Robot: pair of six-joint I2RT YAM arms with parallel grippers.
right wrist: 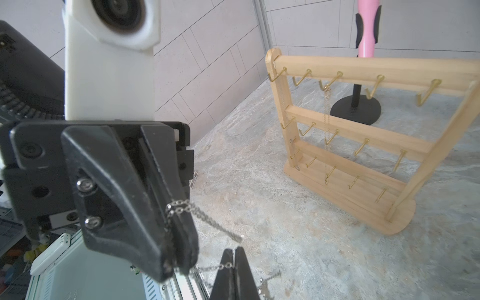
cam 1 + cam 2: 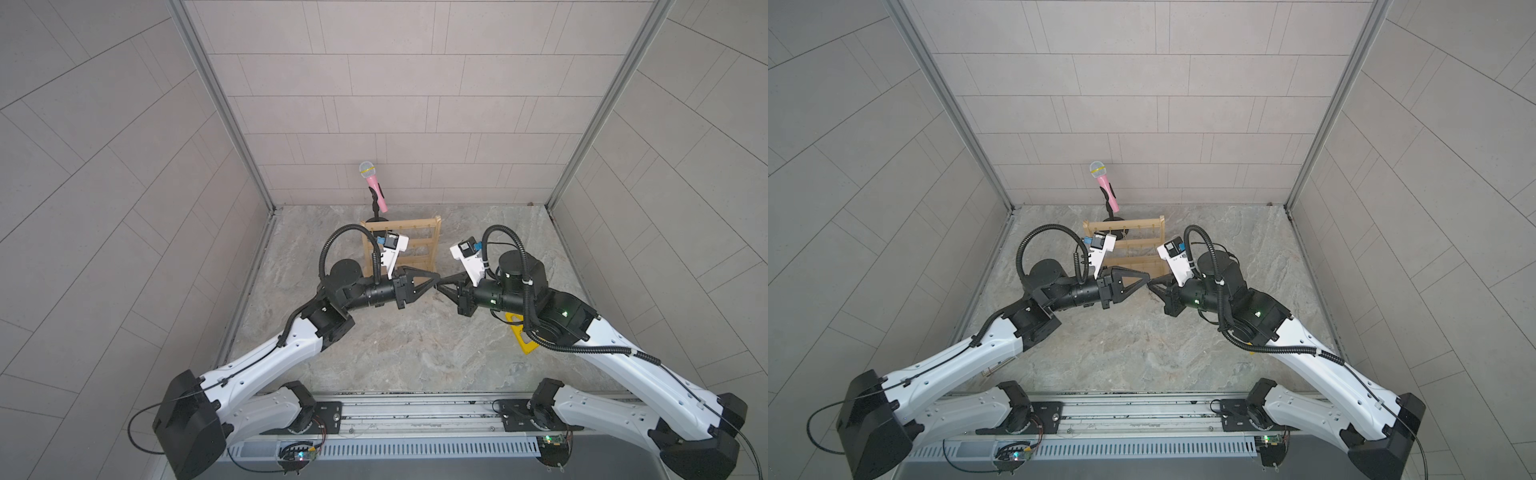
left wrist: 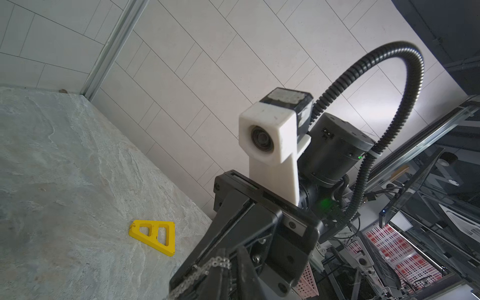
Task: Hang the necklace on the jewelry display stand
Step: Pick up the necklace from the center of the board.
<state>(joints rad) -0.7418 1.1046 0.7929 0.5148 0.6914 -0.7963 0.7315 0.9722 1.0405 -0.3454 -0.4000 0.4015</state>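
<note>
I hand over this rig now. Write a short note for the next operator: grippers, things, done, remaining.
Left gripper: jaws close together, silver necklace caught between them.
Right gripper: shut on the same necklace, tip to tip with the left.
Jewelry display stand: upright beyond both grippers; a thin gold chain hangs from a top-bar hook.
Done: necklace gripped by both.
Remaining: carry it to a free hook and hang it.

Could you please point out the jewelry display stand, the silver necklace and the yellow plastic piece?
jewelry display stand [image 1: 363,68], right wrist view, on its top bar.
silver necklace [image 1: 207,218], right wrist view, on the straight chain stretch.
yellow plastic piece [image 3: 155,233], left wrist view, on the strut between its cutouts.
</note>
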